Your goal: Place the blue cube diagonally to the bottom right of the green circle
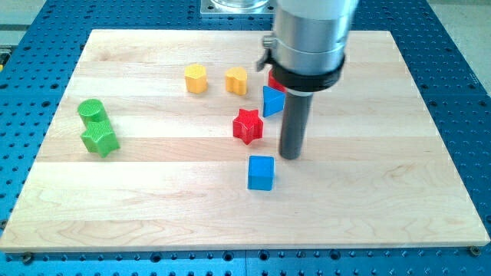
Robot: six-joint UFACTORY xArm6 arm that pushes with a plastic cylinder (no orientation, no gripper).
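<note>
The blue cube (261,172) lies on the wooden board, a little below centre. The green circle (91,111) stands at the view's left, with a green star (100,140) touching it just below. My tip (289,157) rests on the board just to the upper right of the blue cube, a small gap apart from it. The rod rises to the large grey arm body at the view's top.
A red star (248,126) sits above the blue cube. A blue triangle (272,100) is beside the rod, with a red block (275,80) partly hidden behind the arm. Two yellow blocks (196,78) (237,80) lie at the upper middle. The board's front edge (245,247) runs along the view's bottom.
</note>
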